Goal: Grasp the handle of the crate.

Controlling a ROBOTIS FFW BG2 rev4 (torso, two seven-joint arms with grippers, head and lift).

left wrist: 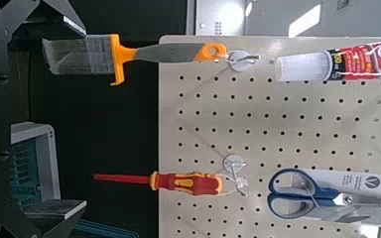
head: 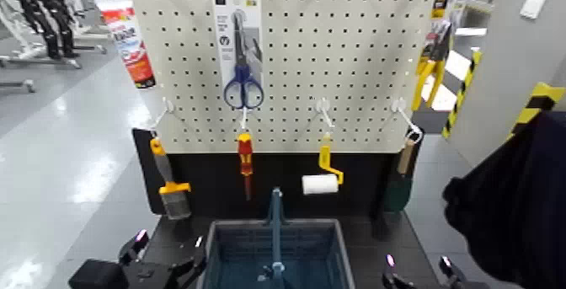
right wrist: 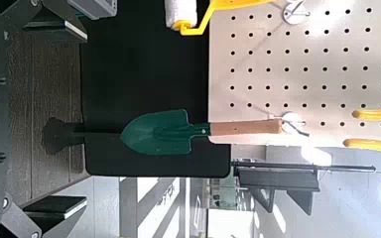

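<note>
While the crate (head: 278,254) (handle (head: 275,216) untouched) fronts the pegboard (head: 337,56), both end effectors gape.

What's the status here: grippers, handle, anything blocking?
Left gripper and right gripper open, low beside crate. Handle upright, ungrasped. Nothing blocking.

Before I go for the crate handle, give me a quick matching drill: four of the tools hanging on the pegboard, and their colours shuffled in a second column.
Things:
1. scissors in a card pack
2. screwdriver hanging tip down
3. small paint roller
4. garden trowel with a wooden handle

Colours:
A. white sleeve on a yellow frame
B. green blade
C. blue finger loops
D. red and yellow grip

Pairs: 1-C, 2-D, 3-A, 4-B
</note>
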